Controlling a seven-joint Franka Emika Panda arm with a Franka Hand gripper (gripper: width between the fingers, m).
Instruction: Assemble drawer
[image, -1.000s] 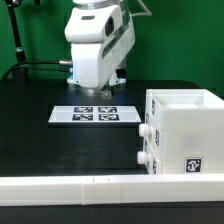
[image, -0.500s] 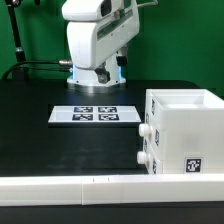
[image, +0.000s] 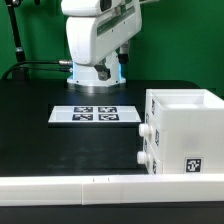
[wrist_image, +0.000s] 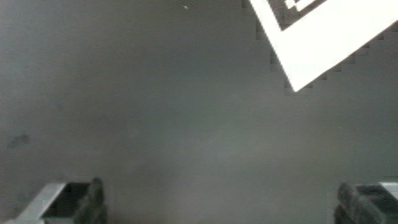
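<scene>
White boxy arm (image: 95, 40) with dark seams.

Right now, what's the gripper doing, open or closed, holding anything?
Gripper: open, fingers wide apart, nothing between them, above bare table with a corner of the marker board in the wrist view.

Bare dark table (wrist_image: 143, 110), marker board (wrist_image: 338, 40) corner at one edge — end effector (wrist_image: 222, 205) fingers wide apart.

Arm (image: 97, 40) slightly higher.
</scene>
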